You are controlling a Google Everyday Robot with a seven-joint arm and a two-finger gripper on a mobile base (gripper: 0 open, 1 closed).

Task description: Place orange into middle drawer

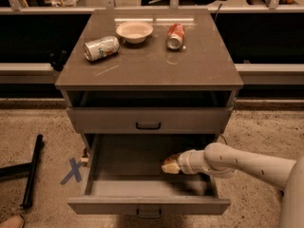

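The jaws are opening around a small, smooth, round orange [166,168], though only a tan-orange patch of it shows between them and its outline is smeared. The pale two-finger gripper [170,165] sits low inside the wide grey-brown middle drawer [118,204], right of centre and just above the drawer floor, so the fruit is within the drawer's walls and is being let go. The drawer is pulled out; its small dark bar handle [148,214] is just above the lower edge of the picture. The white jointed robot arm [247,163] reaches in over the right side wall and runs out of the picture at the right, hiding the drawer's right rear corner. Above is the closed grey-brown upper drawer front [109,120] with a like handle, and over it an open dark gap whose inside cannot be made out. On the brown cabinet top [152,65] lie a white-and-green drink can [101,48] on its side, a shallow cream bowl [134,31] and a red soda can [175,36], also on its side; both cans carry markings too blurred to read. On the speckled floor left of the cabinet are a blue taped cross [72,171] and a black bar [31,172] that is cut off at the left edge.
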